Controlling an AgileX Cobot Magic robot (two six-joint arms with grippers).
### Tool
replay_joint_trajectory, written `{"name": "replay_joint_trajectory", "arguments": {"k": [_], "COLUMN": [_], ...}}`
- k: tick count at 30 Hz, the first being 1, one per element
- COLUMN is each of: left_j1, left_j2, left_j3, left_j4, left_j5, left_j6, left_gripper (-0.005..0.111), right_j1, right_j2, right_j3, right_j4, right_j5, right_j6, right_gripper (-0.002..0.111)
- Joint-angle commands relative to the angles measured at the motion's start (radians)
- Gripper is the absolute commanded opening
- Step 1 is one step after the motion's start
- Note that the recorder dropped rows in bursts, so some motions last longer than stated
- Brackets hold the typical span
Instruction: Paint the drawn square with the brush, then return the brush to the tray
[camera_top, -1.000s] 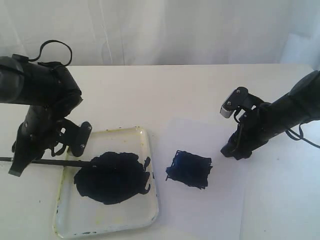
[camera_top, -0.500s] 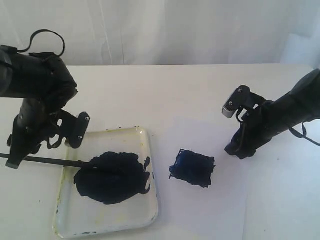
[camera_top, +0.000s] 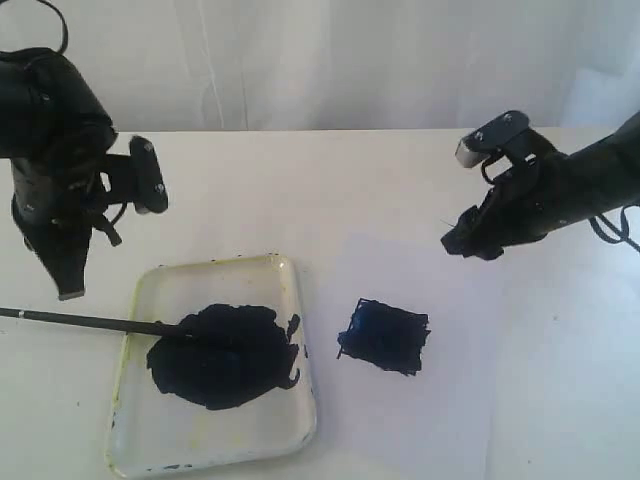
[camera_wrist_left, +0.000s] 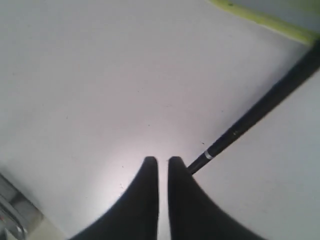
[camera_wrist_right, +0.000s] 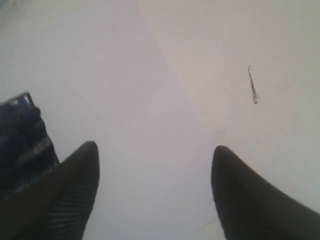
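The brush (camera_top: 90, 321) lies flat, its handle out over the table on the left and its tip in the blue-black puddle (camera_top: 225, 355) of the white tray (camera_top: 290, 275). My left gripper (camera_top: 68, 285) hangs above the handle, clear of it. In the left wrist view its fingers (camera_wrist_left: 163, 161) stand almost together with nothing between them, and the brush (camera_wrist_left: 260, 107) runs past beside them. The drawn square (camera_top: 385, 335) is smeared dark blue. My right gripper (camera_top: 465, 243) is open and empty, raised to the right of the square (camera_wrist_right: 22, 135).
The square sits on a white paper sheet (camera_top: 420, 400) spread over the white table. A yellow-stained tray rim (camera_wrist_left: 270, 22) shows at the edge of the left wrist view. A small dark mark (camera_wrist_right: 253, 87) lies on the table beyond the paper.
My left gripper let go of the brush, rose away from it and closed. The brush stays across the tray rim. My right arm lifted up and back from the paper.
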Motion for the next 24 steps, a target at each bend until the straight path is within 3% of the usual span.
{"name": "replay_joint_trajectory", "arguments": {"k": [1,6,7,10,14,19,24], "left_j1": [0.064,0.189,0.250,0.389,0.526,0.546,0.546], "left_j2": [-0.039,-0.045,-0.045,-0.045,-0.045,-0.055,-0.088], "left_j3": [0.005,0.005,0.005,0.005,0.005,0.005,0.005], "left_j4": [0.004,-0.217,-0.336,-0.614,-0.829,-0.802,-0.812], "left_j5": [0.007,0.003,0.003,-0.004,0.032,0.121,0.129], "left_j6": [-0.258,-0.312,-0.310,-0.190,-0.112,-0.039,-0.018], "left_gripper": [0.000,0.000,0.000,0.000,0.000,0.000,0.000], "right_j1": [-0.001,-0.001,-0.001,-0.001,-0.001,-0.057,-0.111], "right_j2": [-0.071,-0.127,-0.137,-0.137,-0.137,-0.135,-0.133], "right_j3": [0.004,-0.023,-0.052,-0.128,-0.165,-0.149,-0.101], "right_j4": [0.000,-0.177,-0.294,-0.495,-0.688,-0.740,-0.769], "right_j5": [0.040,0.129,0.196,0.394,0.496,0.556,0.488], "right_j6": [0.302,0.607,0.777,1.022,1.201,1.207,1.128], "right_gripper": [0.044,0.008,0.000,0.000,0.000,0.000,0.000]}}
